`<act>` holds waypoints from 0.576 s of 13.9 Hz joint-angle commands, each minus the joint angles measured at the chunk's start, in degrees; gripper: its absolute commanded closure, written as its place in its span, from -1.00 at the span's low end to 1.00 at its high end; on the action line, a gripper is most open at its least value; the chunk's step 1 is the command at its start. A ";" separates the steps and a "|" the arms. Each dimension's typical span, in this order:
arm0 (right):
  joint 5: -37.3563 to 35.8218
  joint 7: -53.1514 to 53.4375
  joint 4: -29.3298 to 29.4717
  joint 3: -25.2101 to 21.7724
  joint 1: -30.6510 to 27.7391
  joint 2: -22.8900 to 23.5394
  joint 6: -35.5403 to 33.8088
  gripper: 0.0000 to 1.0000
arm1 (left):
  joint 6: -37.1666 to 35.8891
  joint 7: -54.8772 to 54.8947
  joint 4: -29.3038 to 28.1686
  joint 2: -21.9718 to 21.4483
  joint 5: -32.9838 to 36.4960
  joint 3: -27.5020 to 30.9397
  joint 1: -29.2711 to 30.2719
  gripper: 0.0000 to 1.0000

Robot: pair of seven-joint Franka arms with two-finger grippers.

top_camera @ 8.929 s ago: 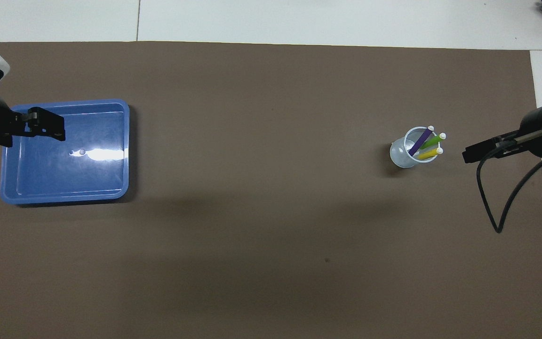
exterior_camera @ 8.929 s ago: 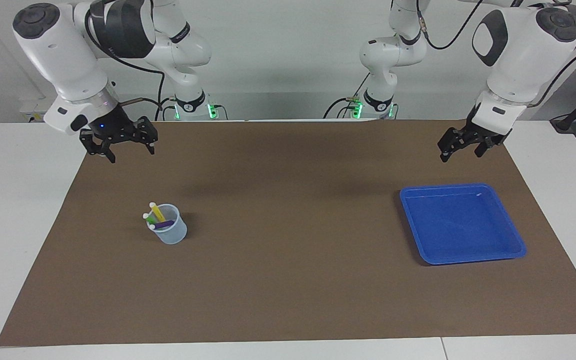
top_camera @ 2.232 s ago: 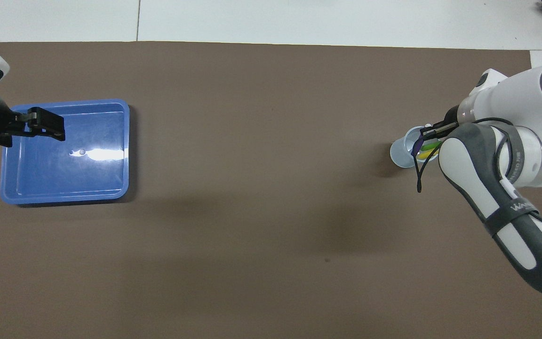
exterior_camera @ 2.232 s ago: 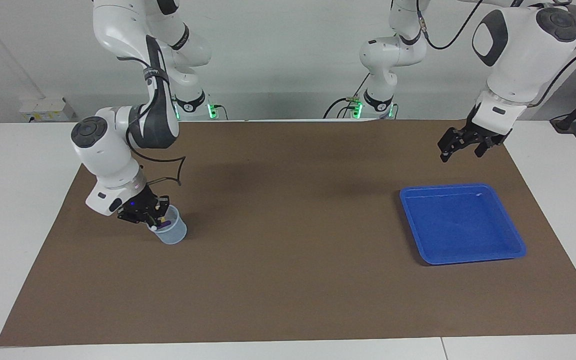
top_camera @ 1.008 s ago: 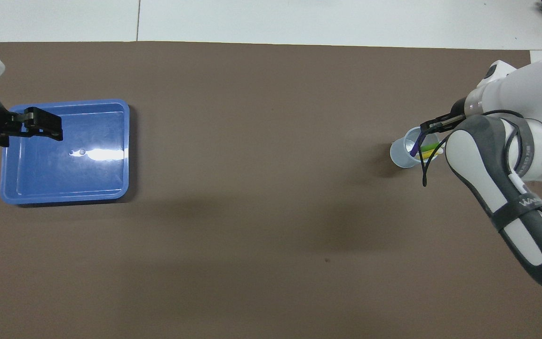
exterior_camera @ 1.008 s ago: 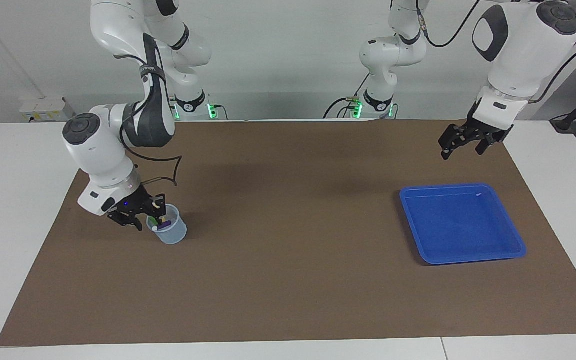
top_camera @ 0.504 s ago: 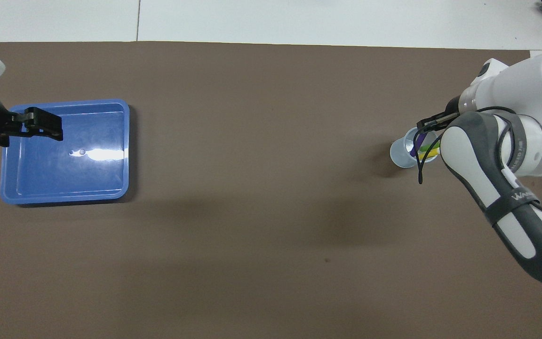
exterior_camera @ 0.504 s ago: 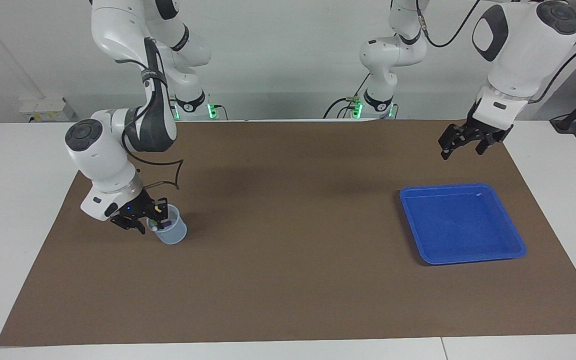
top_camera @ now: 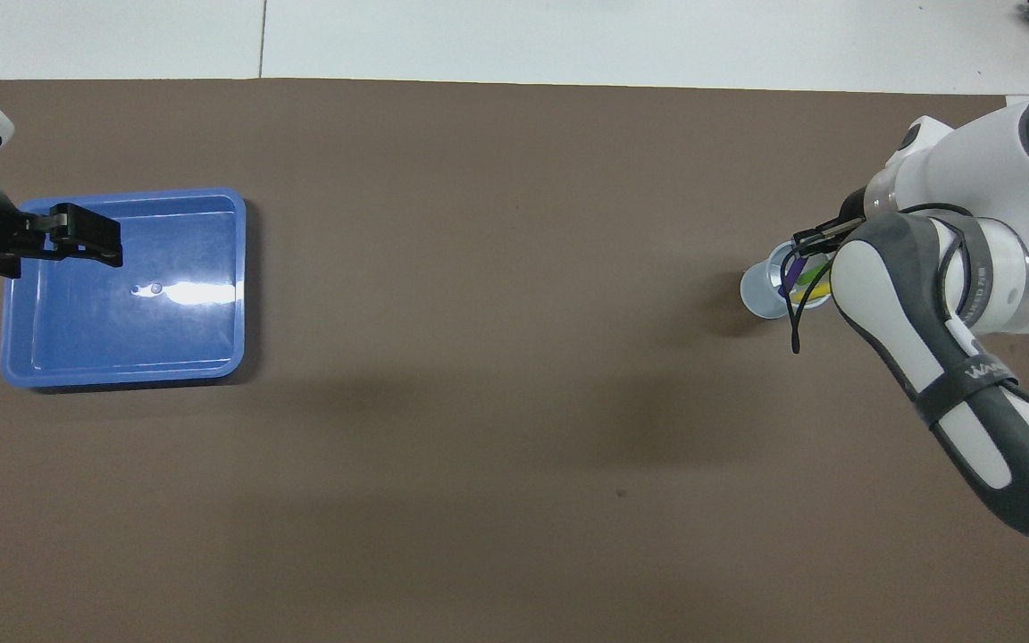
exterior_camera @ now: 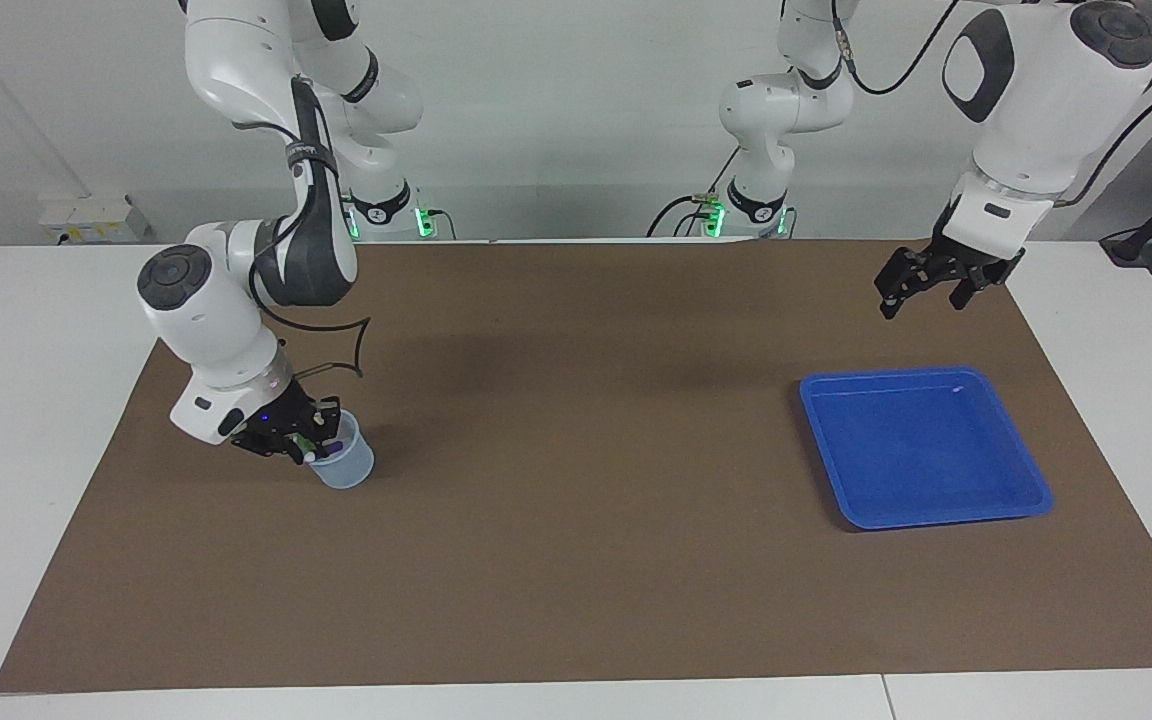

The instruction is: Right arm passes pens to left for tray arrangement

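Reaching into the cup, the right arm's fingers sit among the pens; whether they pinch one I cannot tell. A skewed pull could tip the light cup across the bench. The left arm's fingers wait spread above the empty tray.

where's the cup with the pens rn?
The cup stands on the brown mat toward the right arm's end of the table, pens inside, with the right gripper at its rim; the tray sits at the left arm's end.
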 commanded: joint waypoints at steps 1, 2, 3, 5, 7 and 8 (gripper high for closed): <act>-0.08 0.03 0.74 0.17 -0.22 0.38 -1.02 0.41 | 0.39 0.36 -1.82 -1.71 -0.78 0.62 -0.63 -1.00; -0.08 -0.05 0.74 0.17 -0.22 0.38 -0.94 0.43 | -0.04 0.36 -1.73 -1.71 -0.87 0.44 -0.63 -1.00; -0.08 -0.05 0.74 0.17 -0.22 0.38 -0.94 0.49 | -0.05 0.28 -1.73 -1.71 -0.95 0.44 -0.72 -1.00; -0.08 -0.14 0.74 0.25 -0.22 0.38 -0.94 0.56 | 0.21 0.27 -1.73 -1.88 -1.04 0.27 -0.80 -1.00; -0.16 -0.14 0.74 0.17 -0.22 0.38 -0.94 0.63 | 0.13 -0.16 -2.96 -2.58 -1.04 0.27 -1.94 -1.00; -0.16 -0.14 0.74 0.17 -0.22 0.38 -0.94 0.64 | 0.47 -0.08 -2.88 -2.59 -1.04 0.35 -1.86 -1.00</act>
